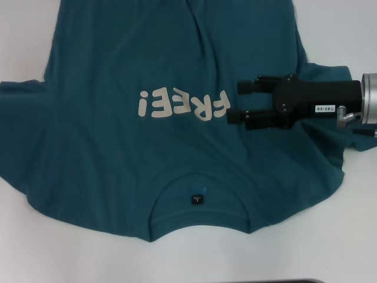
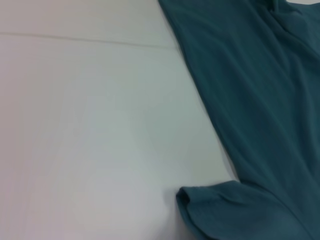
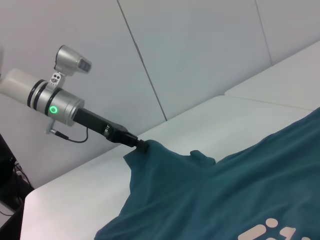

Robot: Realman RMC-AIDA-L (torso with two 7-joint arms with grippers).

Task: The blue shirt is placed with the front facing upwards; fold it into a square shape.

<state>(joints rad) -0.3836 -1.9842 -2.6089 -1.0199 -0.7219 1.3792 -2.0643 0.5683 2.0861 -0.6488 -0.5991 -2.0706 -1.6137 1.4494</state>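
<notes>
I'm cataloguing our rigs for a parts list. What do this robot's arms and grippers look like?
The right gripper has black, blocky fingers on a black body carrying a white label, joined to a silver wrist ring. The left gripper is slim and black, with a silver cylindrical wrist, a glowing green ring light, a grey camera on top and a thin dark cable.

smooth white matte tabletop point(image 1: 330, 29) fills the head view, bare at the far corners & along the near edge. a thin dark strip point(image 1: 288, 280) shows at the very bottom edge of that view, can't tell what it is. in the left wrist view the same white surface has a faint straight seam line point(image 2: 85, 39) running across it. right wrist view: pale grey panelled wall point(image 3: 200, 45) behind the table w/ thin dark joint lines slanting across it. table top there has a rounded corner & a joint between 2 sections point(image 3: 265, 100). dark area point(image 3: 7, 190) beside the table, w/ cables. light is even, soft, no hard shadows.
</notes>
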